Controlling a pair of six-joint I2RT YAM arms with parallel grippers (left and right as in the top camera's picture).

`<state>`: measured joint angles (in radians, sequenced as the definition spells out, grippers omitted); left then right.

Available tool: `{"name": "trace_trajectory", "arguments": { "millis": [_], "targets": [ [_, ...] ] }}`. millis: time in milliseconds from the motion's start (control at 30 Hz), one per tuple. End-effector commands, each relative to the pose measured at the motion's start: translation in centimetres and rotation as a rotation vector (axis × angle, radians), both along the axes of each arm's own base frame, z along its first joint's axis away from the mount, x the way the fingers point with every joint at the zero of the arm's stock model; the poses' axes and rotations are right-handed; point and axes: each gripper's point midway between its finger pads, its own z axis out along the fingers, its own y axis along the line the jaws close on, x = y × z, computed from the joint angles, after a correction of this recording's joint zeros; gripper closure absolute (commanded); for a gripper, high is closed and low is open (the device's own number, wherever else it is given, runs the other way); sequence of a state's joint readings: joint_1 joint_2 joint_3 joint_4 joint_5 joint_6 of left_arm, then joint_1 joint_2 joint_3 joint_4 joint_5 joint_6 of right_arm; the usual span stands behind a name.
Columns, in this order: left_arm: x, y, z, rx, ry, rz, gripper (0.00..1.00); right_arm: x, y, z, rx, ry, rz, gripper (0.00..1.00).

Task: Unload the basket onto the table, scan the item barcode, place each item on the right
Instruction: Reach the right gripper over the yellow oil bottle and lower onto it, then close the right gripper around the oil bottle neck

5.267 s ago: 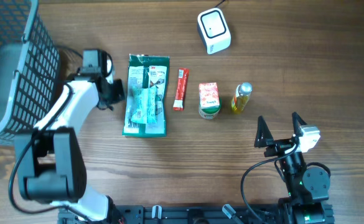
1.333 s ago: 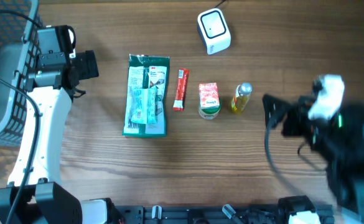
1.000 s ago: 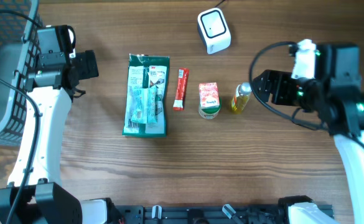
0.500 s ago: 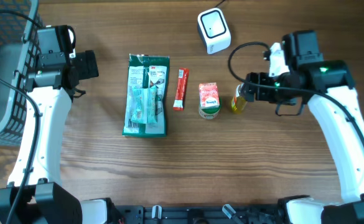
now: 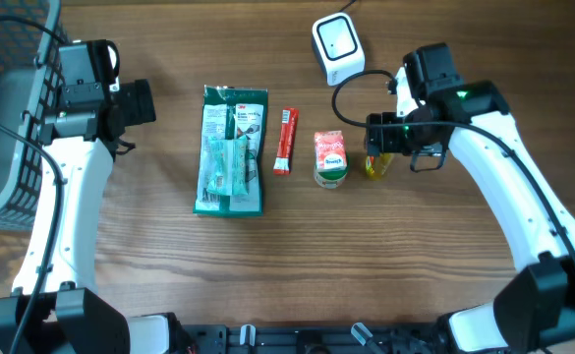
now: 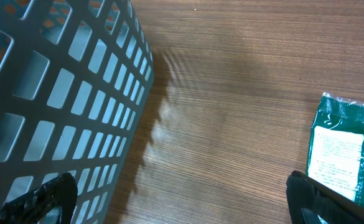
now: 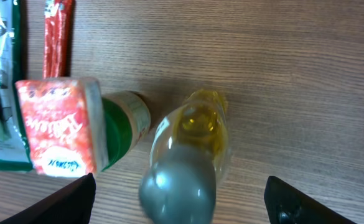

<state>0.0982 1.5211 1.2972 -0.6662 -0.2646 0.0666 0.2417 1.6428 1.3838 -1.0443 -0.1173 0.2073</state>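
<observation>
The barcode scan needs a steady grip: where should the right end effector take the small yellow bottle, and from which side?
Probably the yellow body just under the silver cap, coming down from above: the small yellow bottle seems to stand upright, cap toward the open right end effector. Keep clear of the side where the red carton stands close.

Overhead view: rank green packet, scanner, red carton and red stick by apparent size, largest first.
1. green packet, clearly largest.
2. scanner.
3. red carton, well behind the scanner; both rise toward the camera.
4. red stick, longer than the carton but much thinner.
</observation>
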Motion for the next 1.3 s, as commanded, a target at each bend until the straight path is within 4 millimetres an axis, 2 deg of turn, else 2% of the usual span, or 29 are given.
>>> {"name": "trace_trajectory", "arguments": {
  "millis": [0, 100, 167, 233, 300, 433, 600, 733, 800, 933, 1100, 1267],
  "targets": [
    [0.1, 0.1, 0.2, 0.006, -0.003, -0.004, 0.00, 0.7, 0.0, -1.4, -0.032, 0.024, -0.004, 0.13],
    [0.1, 0.1, 0.2, 0.006, -0.003, -0.004, 0.00, 0.9, -0.9, -2.3, -0.086, 0.041, -0.050, 0.13],
    [0.1, 0.0, 0.2, 0.006, -0.003, -0.005, 0.00, 0.9, -0.9, -2.4, -0.083, 0.046, -0.061, 0.14],
    [0.1, 0.1, 0.2, 0.006, -0.003, -0.004, 0.00, 0.9, -0.9, -2.5, -0.082, 0.048, -0.067, 0.23],
    [0.1, 0.1, 0.2, 0.006, -0.003, -0.004, 0.00, 1.0, -0.8, -2.6, -0.081, 0.046, -0.067, 0.26],
    [0.1, 0.1, 0.2, 0.006, -0.003, -0.004, 0.00, 1.0, -0.8, -2.6, -0.071, 0.054, -0.118, 0.26],
    [0.1, 0.1, 0.2, 0.006, -0.003, -0.004, 0.00, 0.9, 0.0, -2.5, -0.070, 0.049, -0.097, 0.26],
    [0.1, 0.1, 0.2, 0.006, -0.003, -0.004, 0.00, 0.8, -0.4, -2.6, -0.124, 0.040, -0.117, 0.26],
    [0.1, 0.1, 0.2, 0.006, -0.003, -0.004, 0.00, 0.8, -0.4, -2.6, -0.123, 0.038, -0.120, 0.30],
    [0.1, 0.1, 0.2, 0.006, -0.003, -0.004, 0.00, 0.8, -0.4, -2.8, -0.118, 0.047, -0.152, 0.32],
    [0.1, 0.0, 0.2, 0.006, -0.003, -0.005, 0.00, 0.7, -0.3, -3.8, -0.128, 0.078, -0.158, 0.32],
    [0.1, 0.1, 0.2, 0.006, -0.003, -0.004, 0.00, 0.7, -0.1, -4.5, -0.140, 0.088, -0.149, 0.38]
  ]
}}
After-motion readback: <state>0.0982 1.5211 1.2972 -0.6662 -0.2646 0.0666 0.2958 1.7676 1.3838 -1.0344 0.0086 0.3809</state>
